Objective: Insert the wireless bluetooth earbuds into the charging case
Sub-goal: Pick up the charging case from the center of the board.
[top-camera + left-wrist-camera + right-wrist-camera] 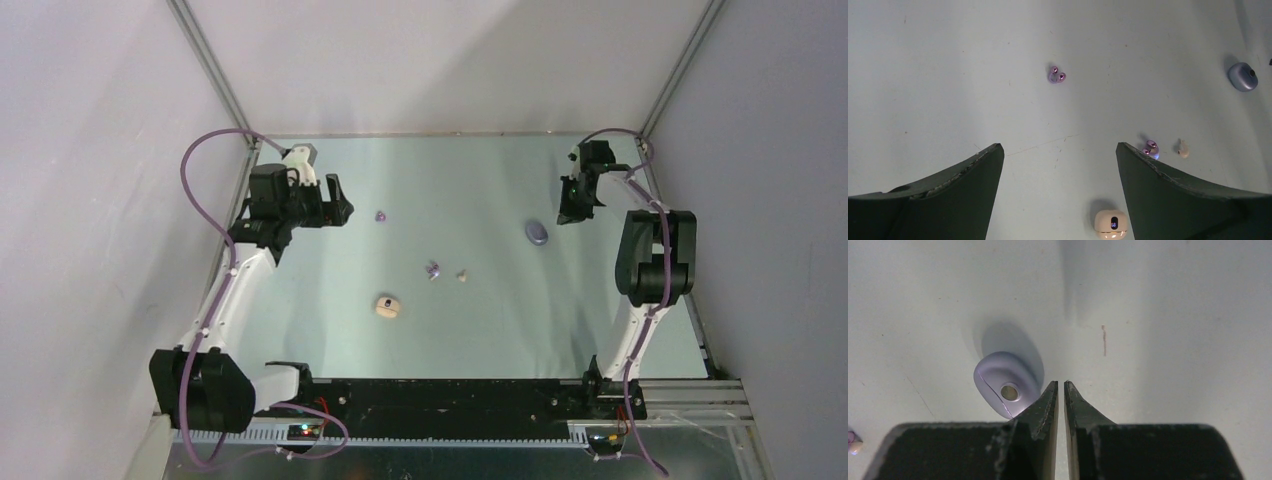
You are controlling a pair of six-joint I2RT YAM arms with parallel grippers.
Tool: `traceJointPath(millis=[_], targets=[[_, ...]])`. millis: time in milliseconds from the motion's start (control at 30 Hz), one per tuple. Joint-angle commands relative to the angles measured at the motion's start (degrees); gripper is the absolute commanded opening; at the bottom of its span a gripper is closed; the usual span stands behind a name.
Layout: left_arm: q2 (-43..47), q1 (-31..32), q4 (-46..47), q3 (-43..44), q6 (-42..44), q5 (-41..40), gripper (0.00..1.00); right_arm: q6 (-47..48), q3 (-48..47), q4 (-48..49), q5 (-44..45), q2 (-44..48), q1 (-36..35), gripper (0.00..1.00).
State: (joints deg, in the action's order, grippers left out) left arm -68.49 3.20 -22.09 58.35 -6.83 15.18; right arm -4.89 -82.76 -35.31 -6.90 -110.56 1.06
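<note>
Earbuds are all loose on the table (pixel 480 170), none seated in a case. One purple bud (pixel 1056 75) lies alone toward the far left, w/ bare tabletop all round it. A second purple bud (pixel 1150 148) sits near mid-table, and a cream bud (pixel 1183 148) lies just beside it on the right, w/ a small gap between them. In the left wrist view the second purple bud is partly cut off by the edge of that arm's right finger.

The cream case (pixel 1111 223) rests nearer the arm bases, a bit left of the mid-table pair & apart from them. It has a small dark display lit on its face. It looks closed, tho it's too small in either view to be sure. The lavender case (pixel 1005 385) lies on the right half of the table, well apart from all three buds. It is rounded, w/ a seam line & a round metallic disc on top.

The left gripper (pixel 1058 150) hangs above the far left of the table w/ fingers spread wide & nothing between them; the lone purple bud is ahead of its tips. The right gripper (pixel 1061 385) is at the far right, fingers drawn together to a thin slit & gripping nothing. The lavender case sits just left of its tips; can't tell if the left finger touches it.
</note>
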Motion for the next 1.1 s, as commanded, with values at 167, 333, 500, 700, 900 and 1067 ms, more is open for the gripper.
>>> traceJointPath(millis=[167, 333, 500, 700, 900, 1067], targets=[[2.6, -0.2, 1.1, -0.3, 1.4, -0.1, 0.89, 0.7, 0.4, 1.6, -1.7, -2.1, -3.6, 0.15], [3.0, -0.2, 1.5, -0.8, 1.4, -0.3, 0.89, -0.3, 1.8, 1.4, -3.2, -2.0, -5.3, 0.16], [3.0, -0.2, 2.1, -1.5, 1.3, -0.5, 0.89, -2.0, 2.9, 0.4, -5.0, -0.4, -6.7, 0.18], [2.6, -0.2, 3.8, -2.6, 0.3, -0.2, 0.89, -4.0, 4.8, 0.2, -7.4, 2.2, -9.0, 0.21], [2.2, -0.2, 4.5, -3.0, -0.2, 0.0, 0.89, -3.7, 5.0, 2.0, -7.8, 2.9, -10.7, 0.26], [2.0, -0.2, 4.4, -3.0, -0.2, -0.1, 0.89, 0.1, 3.2, -1.5, -13.1, 2.8, -10.5, 0.32]])
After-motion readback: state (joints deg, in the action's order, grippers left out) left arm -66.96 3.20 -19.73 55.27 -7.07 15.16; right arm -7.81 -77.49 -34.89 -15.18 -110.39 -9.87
